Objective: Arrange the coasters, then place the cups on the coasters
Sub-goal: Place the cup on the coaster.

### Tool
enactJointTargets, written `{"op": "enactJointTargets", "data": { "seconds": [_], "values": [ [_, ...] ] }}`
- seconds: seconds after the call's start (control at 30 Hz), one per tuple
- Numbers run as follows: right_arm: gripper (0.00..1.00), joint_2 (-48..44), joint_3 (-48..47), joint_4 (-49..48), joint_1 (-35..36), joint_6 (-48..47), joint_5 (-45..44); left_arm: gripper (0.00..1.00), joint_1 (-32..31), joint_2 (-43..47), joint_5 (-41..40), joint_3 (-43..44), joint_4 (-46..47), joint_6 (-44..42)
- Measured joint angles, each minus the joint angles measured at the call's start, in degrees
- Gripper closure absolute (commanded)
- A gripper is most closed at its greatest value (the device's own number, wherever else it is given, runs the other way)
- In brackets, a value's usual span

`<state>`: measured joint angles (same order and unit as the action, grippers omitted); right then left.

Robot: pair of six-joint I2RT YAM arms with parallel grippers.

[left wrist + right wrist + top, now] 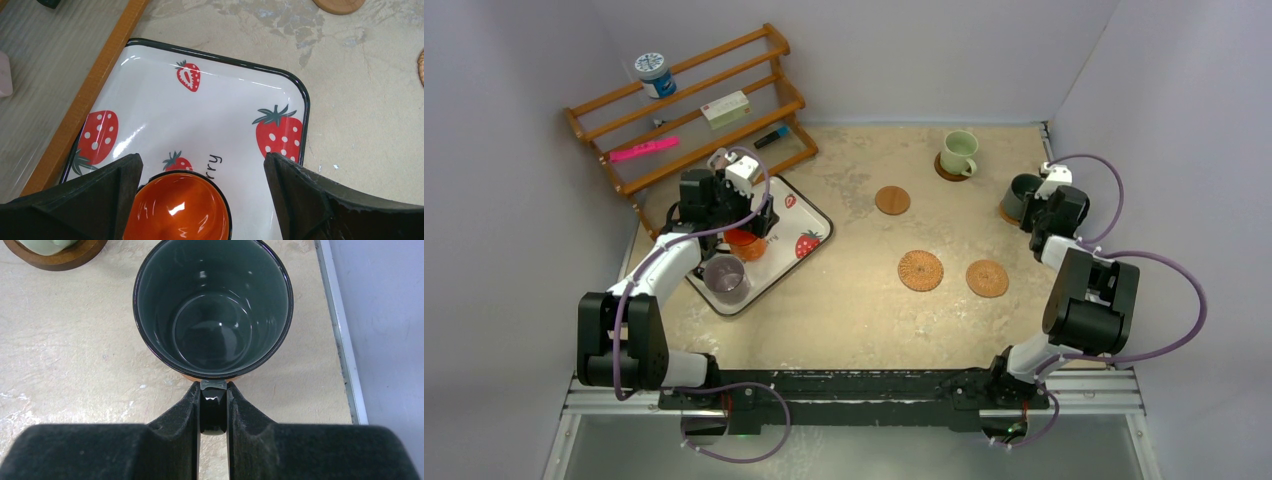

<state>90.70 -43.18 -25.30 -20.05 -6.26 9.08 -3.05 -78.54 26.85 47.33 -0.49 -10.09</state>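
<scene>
Two cups look done or close: the pale green cup (959, 152) sits on its coaster (943, 172), and my right gripper (213, 390) is just opening around the handle of the dark grey-green cup (212, 310), which looks set on another coaster (1005, 213). Three bare coasters (920, 270) wait. My left gripper (202, 161) hangs wide open, holding nothing, over the orange cup (177, 210) on the strawberry tray (220, 85) — the purple-grey cup (726, 278) is there too.

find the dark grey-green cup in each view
Top external: dark grey-green cup at the far right, above mid-height.
Left wrist: not in it.
Right wrist: the cup fills the centre, handle between the jaws.
Shared landmark: pale green cup, up-left of it in both.
</scene>
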Motion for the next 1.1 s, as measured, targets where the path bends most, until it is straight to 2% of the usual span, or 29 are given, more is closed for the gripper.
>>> {"op": "enactJointTargets", "data": {
  "seconds": [0.37,0.8,0.97,1.1],
  "values": [
    [0.67,0.02,-1.51,-0.07,0.00,-0.55,0.44,0.00,0.00,-0.22,0.02,0.00,0.00,0.02],
    [0.60,-0.02,-1.73,-0.15,0.00,-1.40,0.74,0.00,0.00,-0.37,0.11,0.00,0.00,0.00],
    [0.45,-1.66,-1.73,1.97,0.00,-2.19,0.61,0.00,0.00,-0.39,0.42,0.00,0.00,0.00],
    [0.30,-5.53,-1.73,4.24,0.00,-2.99,0.28,0.00,0.00,-0.52,0.55,0.00,0.00,0.00]
  ]
}}
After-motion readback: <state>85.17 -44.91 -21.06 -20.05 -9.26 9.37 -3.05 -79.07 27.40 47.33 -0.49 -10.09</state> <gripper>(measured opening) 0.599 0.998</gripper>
